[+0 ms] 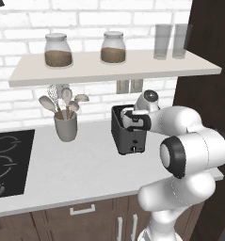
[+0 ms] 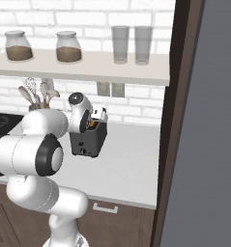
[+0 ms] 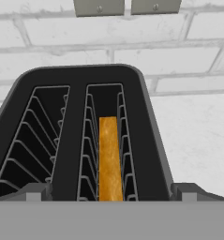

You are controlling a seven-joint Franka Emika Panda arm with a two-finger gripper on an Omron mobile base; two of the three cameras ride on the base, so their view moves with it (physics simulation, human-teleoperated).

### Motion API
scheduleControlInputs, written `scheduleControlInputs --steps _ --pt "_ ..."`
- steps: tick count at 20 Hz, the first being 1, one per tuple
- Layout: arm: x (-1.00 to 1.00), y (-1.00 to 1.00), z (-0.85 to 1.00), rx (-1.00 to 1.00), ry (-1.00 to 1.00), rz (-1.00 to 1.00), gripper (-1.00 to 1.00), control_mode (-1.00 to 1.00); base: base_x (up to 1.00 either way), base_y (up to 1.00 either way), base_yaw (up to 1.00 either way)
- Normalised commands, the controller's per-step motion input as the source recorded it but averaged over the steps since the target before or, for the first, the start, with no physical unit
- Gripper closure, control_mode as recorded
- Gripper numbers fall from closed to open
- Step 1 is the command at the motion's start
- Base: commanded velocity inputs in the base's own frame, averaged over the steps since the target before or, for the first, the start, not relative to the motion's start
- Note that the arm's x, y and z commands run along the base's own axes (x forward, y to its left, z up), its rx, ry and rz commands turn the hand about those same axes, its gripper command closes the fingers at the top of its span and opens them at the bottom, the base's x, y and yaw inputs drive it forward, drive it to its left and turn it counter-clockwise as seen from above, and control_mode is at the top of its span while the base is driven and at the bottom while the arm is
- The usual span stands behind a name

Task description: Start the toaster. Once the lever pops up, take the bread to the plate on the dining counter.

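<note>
Worktop (image 1: pixel 76 169): white, spreads below and to all sides of the pincer; brick wall beyond it.

Shelf (image 1: pixel 114 68): above the pincer, carrying two jars and two glasses.

Arm: reaches over the worktop, hand bent down over the toaster.

Toaster (image 1: pixel 128 134): dark grey, two slots, directly beneath the pincer. In the hand view both slots open straight ahead of the finger tips.

Utensil cup (image 1: pixel 66 126): well off to the pincer's left, clear of the work.

Pincer (image 3: pixel 111 194): fingers spread to full width, nothing between them; the right tip sits at the outer edge of the toaster top, the left one over the left slot.

Bread (image 3: pixel 109 157): golden slice standing on edge, sunk in the slot right of centre, just ahead of the pincer.

Lever: on the narrow front face below the pincer; too small to judge whether it is up or down.

Risks, judged: hand sits over the slots, not the lever, so a straight descent would jam the fingers on the toaster rim or wire guides. Closing on a sunken slice could crush it or slip off the crust.
</note>
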Motion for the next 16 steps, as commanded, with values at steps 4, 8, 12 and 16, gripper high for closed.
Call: scheduleControlInputs --steps 4,8,12,16 --pt "0.00 0.00 0.00 0.00 0.00 0.00 -1.00 -1.00 0.00 0.00 0.00" --pt "0.00 0.00 0.00 0.00 0.00 0.00 -1.00 -1.00 0.00 0.00 0.00" --pt "0.00 0.00 0.00 0.00 0.00 0.00 -1.00 -1.00 0.00 0.00 0.00" --pt "0.00 0.00 0.00 0.00 0.00 0.00 -1.00 -1.00 0.00 0.00 0.00"
